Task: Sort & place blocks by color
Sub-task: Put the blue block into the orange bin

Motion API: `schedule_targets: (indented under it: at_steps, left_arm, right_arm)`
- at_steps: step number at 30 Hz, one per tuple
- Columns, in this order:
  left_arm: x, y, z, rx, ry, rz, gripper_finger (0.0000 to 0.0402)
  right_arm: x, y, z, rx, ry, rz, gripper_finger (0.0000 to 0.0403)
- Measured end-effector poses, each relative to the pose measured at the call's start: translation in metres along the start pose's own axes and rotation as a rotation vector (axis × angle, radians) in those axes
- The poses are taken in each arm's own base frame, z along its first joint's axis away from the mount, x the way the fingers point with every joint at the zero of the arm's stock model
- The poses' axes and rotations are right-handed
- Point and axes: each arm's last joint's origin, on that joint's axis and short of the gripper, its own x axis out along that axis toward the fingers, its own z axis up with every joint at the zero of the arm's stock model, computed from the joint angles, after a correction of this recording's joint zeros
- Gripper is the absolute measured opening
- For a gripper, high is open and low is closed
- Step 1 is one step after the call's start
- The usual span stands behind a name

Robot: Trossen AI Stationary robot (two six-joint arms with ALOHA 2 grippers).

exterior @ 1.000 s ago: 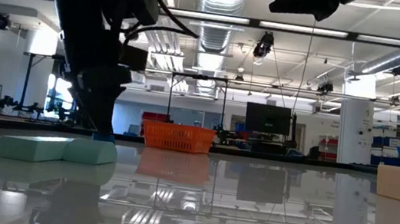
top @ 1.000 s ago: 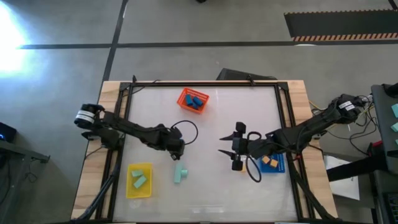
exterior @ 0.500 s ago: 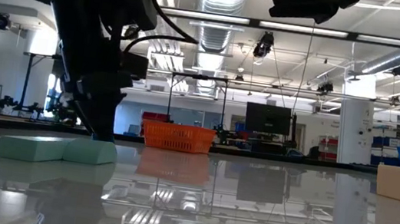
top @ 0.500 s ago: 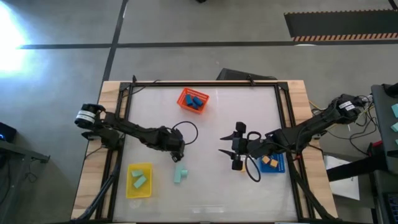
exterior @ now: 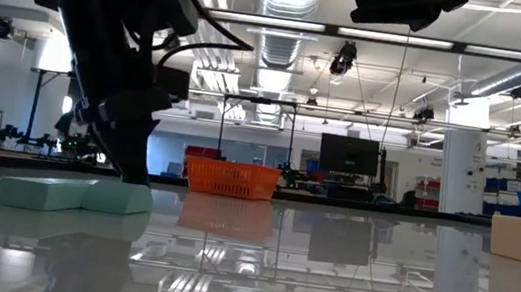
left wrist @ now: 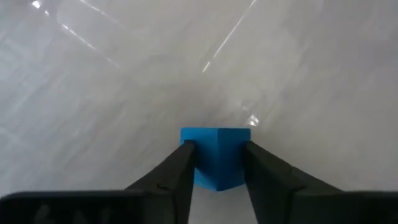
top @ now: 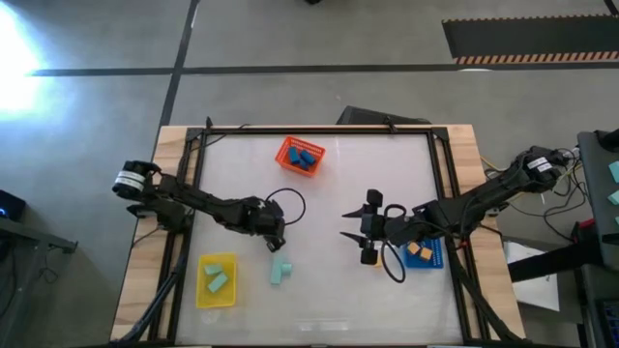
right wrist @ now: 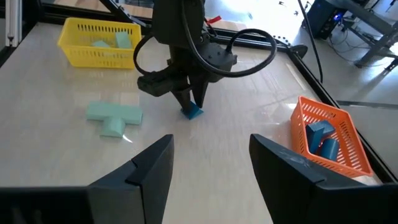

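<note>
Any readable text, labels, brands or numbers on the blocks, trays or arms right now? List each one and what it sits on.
None can be read.
Blue block in the left pincer: plain faces.
Orange tray, yellow tray, blue tray: no labels.
Right pincer: no markings.
Room signs and monitors in the low view: too small to read.

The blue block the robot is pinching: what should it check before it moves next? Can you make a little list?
1. Left gripper fingers on both sides of the blue block: ok.
2. Block lifted off the table: cannot tell; in the right wrist view it looks to be touching.
3. Orange tray already holds blue blocks, so it is the matching place: ok.
4. Right gripper open and off to the side, out of the way: ok.
5. Mint green blocks near the gripper not sorted yet: not ok.
</note>
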Motion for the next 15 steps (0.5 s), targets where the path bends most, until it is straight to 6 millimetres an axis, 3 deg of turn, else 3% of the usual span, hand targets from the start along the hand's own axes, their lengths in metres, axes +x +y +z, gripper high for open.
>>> schedule_targets:
  at_steps: [11,13,15]
  left_arm:
    - [-0.018,-0.001,0.011,0.072,-0.062,-0.032,0.0051]
    - [-0.028,-0.001,0.013,0.159,-0.093,-0.055,0.0050]
    - [-0.036,-0.002,0.011,0.377,-0.111,-0.087,0.0050]
  right_arm:
    - [0.000,0.000,-0.001,0.004,0.007,0.000,0.0201]
    - [0.000,0.000,-0.001,0.004,0.008,-0.001,0.0201]
    - [0.000,0.000,-0.001,0.004,0.008,0.000,0.0201]
